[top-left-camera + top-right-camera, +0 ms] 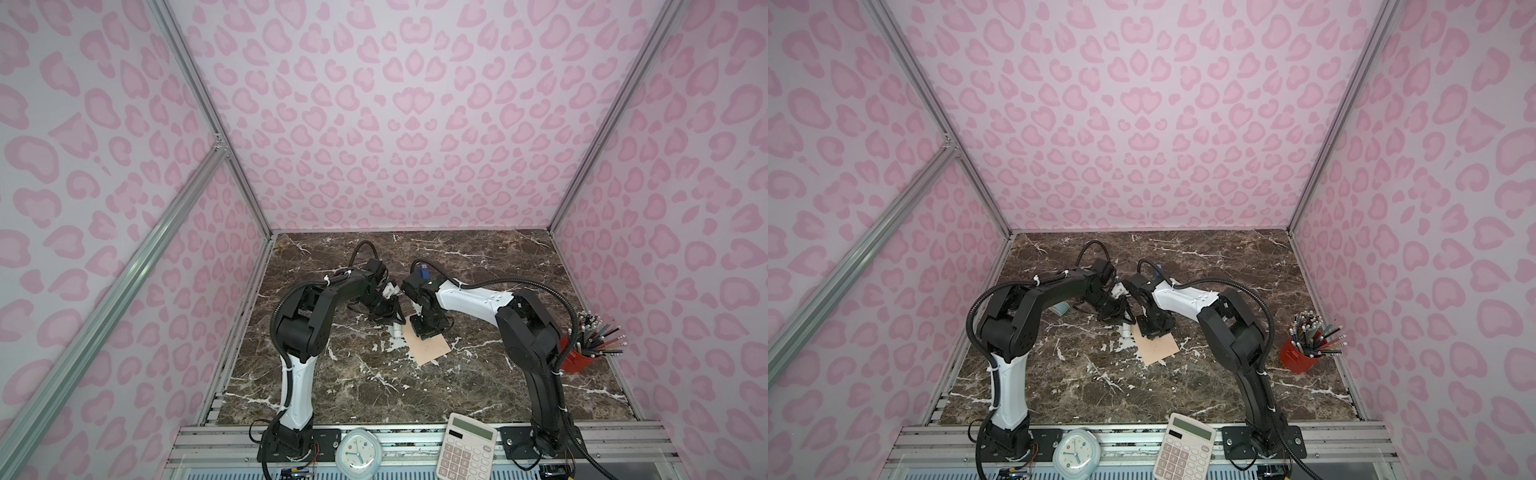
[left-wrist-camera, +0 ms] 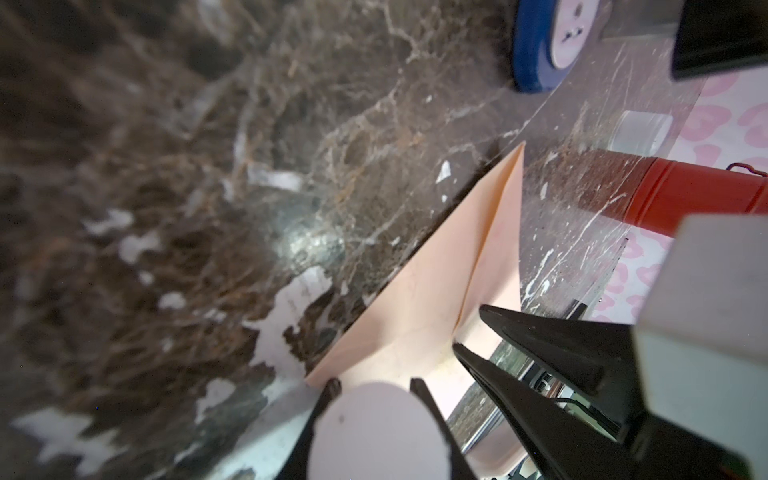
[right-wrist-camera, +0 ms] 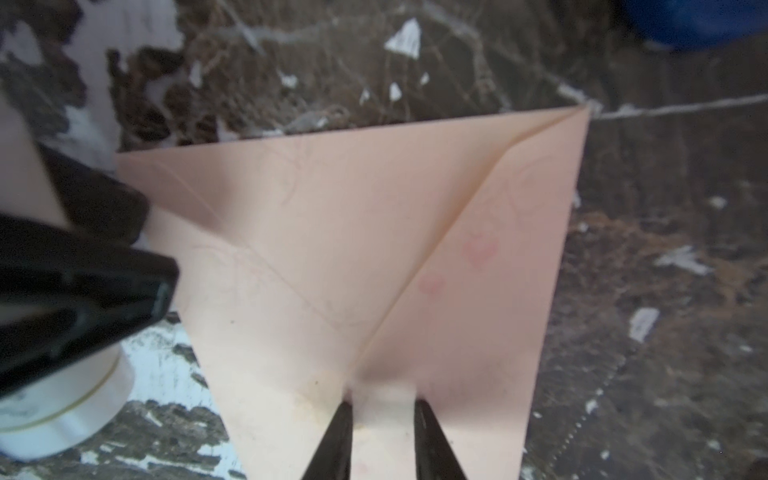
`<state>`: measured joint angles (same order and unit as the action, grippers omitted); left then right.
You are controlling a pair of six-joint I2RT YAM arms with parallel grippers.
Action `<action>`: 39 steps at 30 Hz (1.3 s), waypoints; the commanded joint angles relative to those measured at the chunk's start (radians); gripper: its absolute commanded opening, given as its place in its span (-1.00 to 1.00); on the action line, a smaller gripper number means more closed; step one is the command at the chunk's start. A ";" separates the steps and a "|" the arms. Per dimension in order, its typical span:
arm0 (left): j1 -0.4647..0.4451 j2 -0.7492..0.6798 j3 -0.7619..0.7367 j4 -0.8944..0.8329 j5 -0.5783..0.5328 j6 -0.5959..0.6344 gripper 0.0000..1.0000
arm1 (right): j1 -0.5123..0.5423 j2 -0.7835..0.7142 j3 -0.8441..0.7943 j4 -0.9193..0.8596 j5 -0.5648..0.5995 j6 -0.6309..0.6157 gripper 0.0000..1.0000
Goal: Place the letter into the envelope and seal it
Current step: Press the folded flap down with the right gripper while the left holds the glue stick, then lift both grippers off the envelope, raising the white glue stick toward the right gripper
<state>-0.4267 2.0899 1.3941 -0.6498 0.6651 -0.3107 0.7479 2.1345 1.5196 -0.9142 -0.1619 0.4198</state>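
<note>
Envelope [image 1: 432,347] flat on marble surface [image 1: 374,386] near centre in both top views. Right gripper [image 1: 428,330] is down on its far end, left gripper [image 1: 392,322] just beside its left edge.
Left wrist: left gripper clamped on white tube [image 2: 374,432].
Right wrist: right gripper's jaws slightly spread, both tips pressing the folded-down flap's point. Faint pink blotches show through the paper.

No text, brand or number can be read. Marks are seen on the clock [image 1: 356,452] and the calculator [image 1: 465,449] at the near edge. Faint print on the white tube [image 3: 70,411] is blurred.
</note>
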 commanded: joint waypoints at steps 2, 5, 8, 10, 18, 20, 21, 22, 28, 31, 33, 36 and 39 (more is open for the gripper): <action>0.000 0.007 0.009 -0.024 -0.015 0.019 -0.86 | 0.002 0.085 -0.018 -0.001 -0.117 -0.025 -0.41; 0.000 0.006 0.009 -0.026 -0.016 0.022 -0.86 | -0.005 0.063 0.019 -0.035 -0.115 -0.046 -0.38; 0.000 0.008 0.011 -0.030 -0.021 0.025 -0.86 | -0.017 0.036 0.038 -0.058 -0.126 -0.059 -0.35; 0.000 0.010 0.011 -0.033 -0.024 0.028 -0.87 | -0.026 0.019 0.042 -0.068 -0.132 -0.065 -0.32; 0.000 0.009 0.009 -0.036 -0.028 0.033 -0.87 | -0.063 -0.062 0.034 -0.089 -0.151 -0.068 -0.27; 0.000 0.006 0.009 -0.036 -0.027 0.033 -0.87 | -0.070 -0.077 0.034 -0.094 -0.152 -0.067 -0.27; 0.000 0.006 0.008 -0.036 -0.026 0.034 -0.86 | -0.071 -0.087 0.034 -0.096 -0.154 -0.068 -0.27; 0.000 0.004 0.008 -0.036 -0.026 0.034 -0.87 | -0.076 -0.095 0.036 -0.098 -0.154 -0.069 -0.27; 0.000 -0.023 0.017 -0.034 -0.002 0.037 -0.86 | -0.092 -0.149 0.033 -0.096 -0.157 -0.066 -0.28; -0.007 -0.071 0.033 -0.032 0.020 0.035 -0.85 | -0.104 -0.193 0.017 -0.067 -0.159 -0.057 -0.28; -0.012 -0.109 0.052 -0.041 0.022 0.036 -0.83 | -0.111 -0.233 0.000 -0.030 -0.156 -0.053 -0.29; -0.015 -0.167 0.072 -0.046 0.028 0.030 -0.81 | -0.122 -0.311 -0.042 0.048 -0.153 -0.044 -0.29; -0.015 -0.219 0.085 -0.062 0.018 0.024 -0.81 | -0.129 -0.412 -0.115 0.153 -0.154 -0.053 -0.28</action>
<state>-0.4442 1.9038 1.4639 -0.6830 0.6731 -0.2882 0.6216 1.7775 1.4433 -0.8772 -0.3176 0.3668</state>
